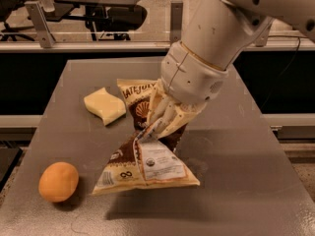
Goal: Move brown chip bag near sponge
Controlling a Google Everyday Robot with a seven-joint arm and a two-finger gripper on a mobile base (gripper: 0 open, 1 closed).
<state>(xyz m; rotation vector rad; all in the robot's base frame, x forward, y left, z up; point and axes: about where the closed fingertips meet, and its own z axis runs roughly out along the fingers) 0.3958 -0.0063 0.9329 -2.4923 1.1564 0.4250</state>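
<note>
Pincer clamped on brown chip bag, near sponge

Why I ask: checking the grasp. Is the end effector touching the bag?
Touching. The camera view shows the end effector, above the table, shut on the bag at its twisted waist.

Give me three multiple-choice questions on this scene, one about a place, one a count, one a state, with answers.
1. Where is the pincer? A. at the brown chip bag's middle, over the table; B. beyond the table's far edge; C. on the floor.
2. How many loose items are there? A. one; B. three; C. five.
3. The pincer is: A. open and empty; B. shut on the brown chip bag; C. hidden.
Answers: 1 A, it pinches the bag's twisted waist; 2 B, bag, sponge, orange fruit; 3 B, the bag crumples in its grip.
</note>
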